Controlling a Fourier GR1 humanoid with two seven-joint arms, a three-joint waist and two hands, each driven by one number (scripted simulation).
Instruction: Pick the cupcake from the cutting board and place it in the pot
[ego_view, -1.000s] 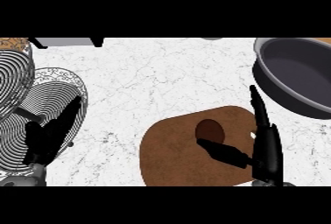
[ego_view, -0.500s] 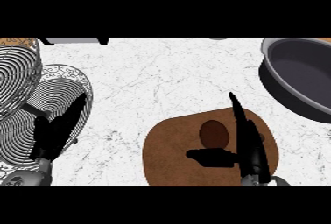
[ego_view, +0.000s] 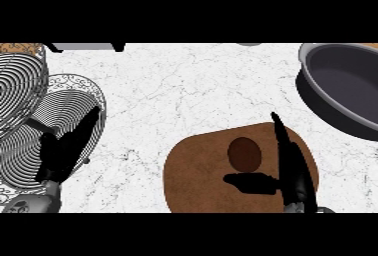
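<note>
Right robot hand (ego_view: 294, 170): open, fingers straight, thumb out, holding nothing, just right of cupcake (ego_view: 244, 153). Cupcake sits on cutting board (ego_view: 192, 175), pot (ego_view: 347, 85) well apart. Judged light, soft, crushable; take by sides, low. Left robot hand (ego_view: 66, 147) rests open.

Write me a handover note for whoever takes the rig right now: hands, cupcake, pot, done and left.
Right hand: open over the brown wooden cutting board, fingers straight beside the dark brown cupcake, thumb below it; nothing held.
Left hand: open, resting over the striped plates at the view's left.
Cupcake: on the board, not lifted.
Dark grey metal pot: upper right, nothing visible inside.
Done: approach. Left: grasp, lift, carry to pot, release.
</note>
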